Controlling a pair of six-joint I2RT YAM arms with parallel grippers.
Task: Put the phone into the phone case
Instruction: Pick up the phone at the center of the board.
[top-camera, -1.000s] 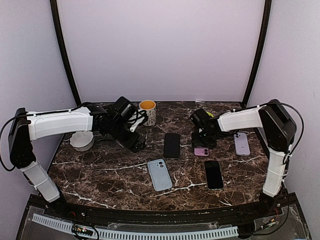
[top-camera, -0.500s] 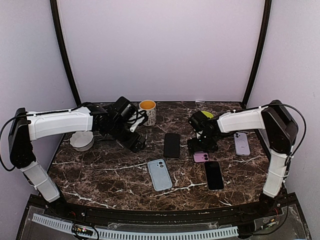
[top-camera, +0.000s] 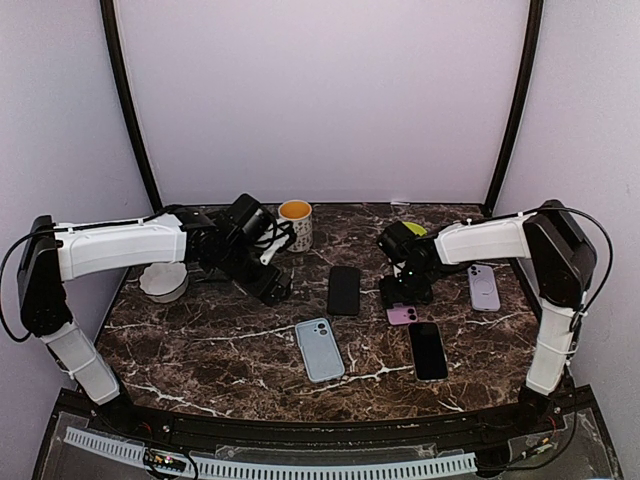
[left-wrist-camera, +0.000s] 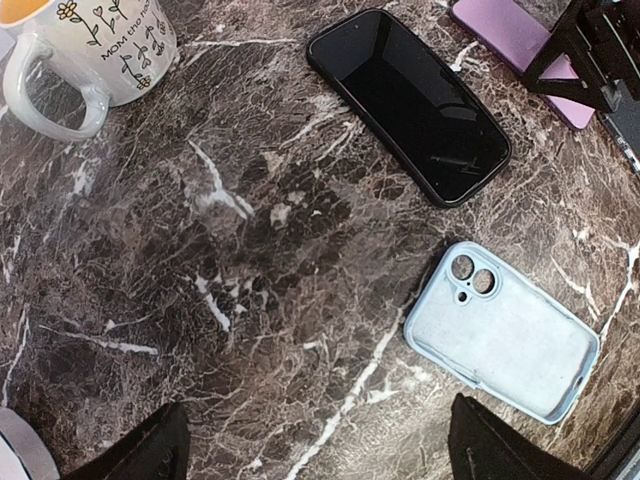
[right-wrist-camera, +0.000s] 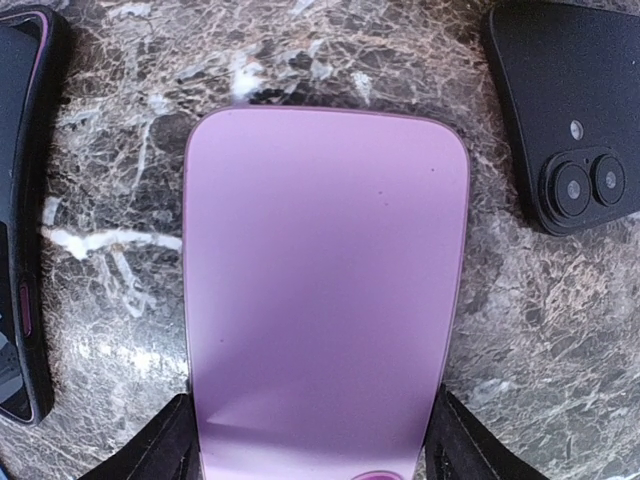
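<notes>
Our right fingers (right-wrist-camera: 165, 448) press against the two long edges of the flat pink phone (right-wrist-camera: 325, 280), so the right gripper (top-camera: 402, 297) is clamped on it near its camera end. The phone lies back up on the dark, white-veined marble table (left-wrist-camera: 250, 250).

To one side of it in the right wrist view lies a glossy black rounded slab (left-wrist-camera: 410, 105) showing twin lenses. We cannot tell whether it is a phone or a case. On the other side, close by, a dark phone with a purplish edge (top-camera: 428, 350) lies screen up.

Our left fingers (left-wrist-camera: 150, 450) stand wide apart with nothing between them, and the left gripper (left-wrist-camera: 320, 462) hangs over bare marble. Near it, the empty pale blue phone case (left-wrist-camera: 505, 345) lies open side up, apart from the pink phone and just in front of the black slab.

Further out we see a lilac phone-shaped piece with a ring mark (top-camera: 484, 287) by the right arm, a white flower-printed mug (left-wrist-camera: 110, 50) at the back, and a small white bowl (top-camera: 163, 282) under the left arm.
</notes>
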